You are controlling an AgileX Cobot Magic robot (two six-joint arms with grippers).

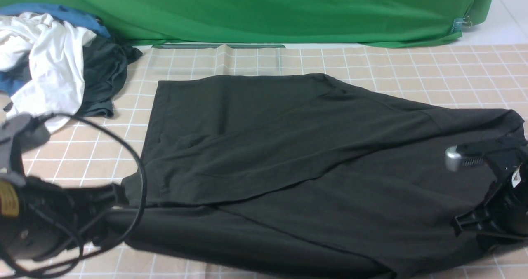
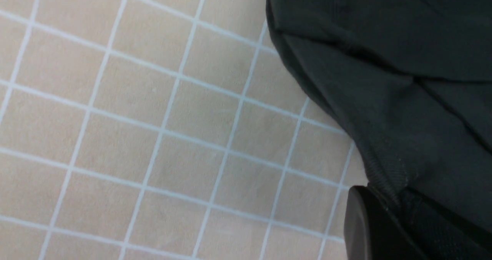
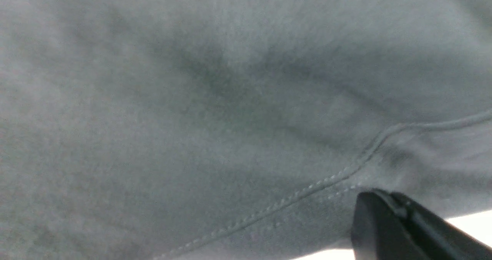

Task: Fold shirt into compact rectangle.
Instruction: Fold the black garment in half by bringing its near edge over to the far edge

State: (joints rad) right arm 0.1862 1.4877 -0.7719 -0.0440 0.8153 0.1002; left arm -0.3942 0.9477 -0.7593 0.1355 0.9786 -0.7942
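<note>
On the table [image 1: 412,64] lies the big black shirt [image 1: 288,147], spread out from the left pincer [image 1: 117,194] to the right pincer [image 1: 505,149], with one side already folded over the middle in a slanted flap. It is not a small neat rectangle yet, so I think most folds are left. Both pincers are closed on the shirt, each pinching an edge at its own end.
</note>
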